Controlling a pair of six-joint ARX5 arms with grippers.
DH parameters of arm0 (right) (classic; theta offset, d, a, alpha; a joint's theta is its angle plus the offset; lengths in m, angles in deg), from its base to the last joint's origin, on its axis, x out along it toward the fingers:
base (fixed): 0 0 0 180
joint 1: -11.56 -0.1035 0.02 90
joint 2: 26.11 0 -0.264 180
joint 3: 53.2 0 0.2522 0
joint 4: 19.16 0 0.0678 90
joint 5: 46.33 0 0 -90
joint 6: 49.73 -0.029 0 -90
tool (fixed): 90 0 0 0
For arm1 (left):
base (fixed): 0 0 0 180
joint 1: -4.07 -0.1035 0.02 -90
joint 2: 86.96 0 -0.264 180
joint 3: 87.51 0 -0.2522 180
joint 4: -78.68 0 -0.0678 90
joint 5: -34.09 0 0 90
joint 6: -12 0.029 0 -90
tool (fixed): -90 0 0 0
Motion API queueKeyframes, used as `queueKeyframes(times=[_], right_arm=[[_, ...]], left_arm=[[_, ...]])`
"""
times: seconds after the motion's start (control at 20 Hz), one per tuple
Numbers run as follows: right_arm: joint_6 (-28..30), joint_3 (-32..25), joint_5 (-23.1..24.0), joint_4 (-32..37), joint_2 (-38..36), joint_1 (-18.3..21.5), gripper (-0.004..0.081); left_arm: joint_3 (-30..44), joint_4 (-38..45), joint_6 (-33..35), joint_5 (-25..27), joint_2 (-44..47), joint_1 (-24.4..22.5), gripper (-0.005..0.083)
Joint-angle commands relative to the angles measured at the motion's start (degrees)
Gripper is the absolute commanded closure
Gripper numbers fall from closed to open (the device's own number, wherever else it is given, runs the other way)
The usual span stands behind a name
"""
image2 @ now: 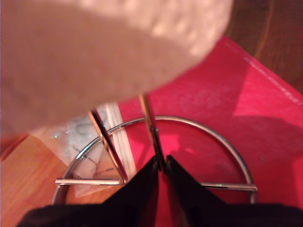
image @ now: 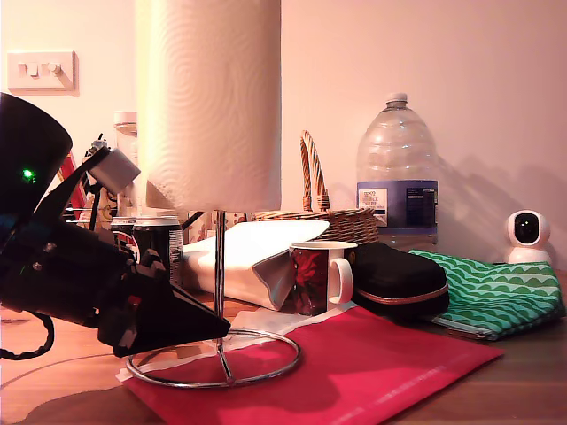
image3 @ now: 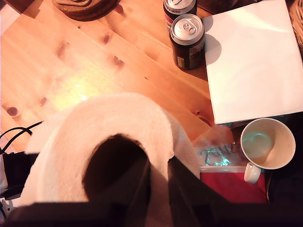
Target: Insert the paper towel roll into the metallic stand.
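Chrome upright of the metallic stand (image: 219, 266) is pinched low by my first hand (image2: 161, 164), jaws clenched to steady it; my second hand (image3: 160, 165) grasps the paper towel roll (image: 213, 97) by its wall — hung directly above, core apparently just meeting the loop's tip.

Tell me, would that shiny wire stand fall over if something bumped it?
Probably it tips easily on its own: the metallic stand is only thin wire, so likely light, with a tall upright. Its wide ring base should help a bit. My first gripper pinches the upright low down, which likely steadies it for now.
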Motion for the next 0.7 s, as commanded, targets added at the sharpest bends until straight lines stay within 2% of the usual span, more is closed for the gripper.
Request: queueKeyframes(times=[0.0, 0.35, 0.4, 0.55, 0.65], right_arm=[[0.11, -0.48, -0.24, 1.60, 0.76, -0.35, 0.0783], [0.33, -0.50, 1.42, 1.60, 0.79, -0.35, 0.0783], [0.33, -0.50, 1.42, 1.60, 0.79, -0.35, 0.0783], [0.33, -0.50, 1.42, 1.60, 0.79, -0.35, 0.0783], [0.33, -0.48, 1.44, 1.60, 0.79, -0.35, 0.0783]], left_arm=[[2.29, -3.19, -0.79, -0.72, -1.75, 0.81, 0.0790], [2.29, -7.54, -3.72, -0.72, 1.70, 0.87, 0.0787], [2.29, -8.31, -3.82, -0.70, 1.70, 0.87, 0.0757], [2.29, -8.13, -4.07, -0.55, 1.70, 0.85, 0.0504], [2.29, -8.26, -4.28, -0.52, 1.84, 0.85, 0.0503]])
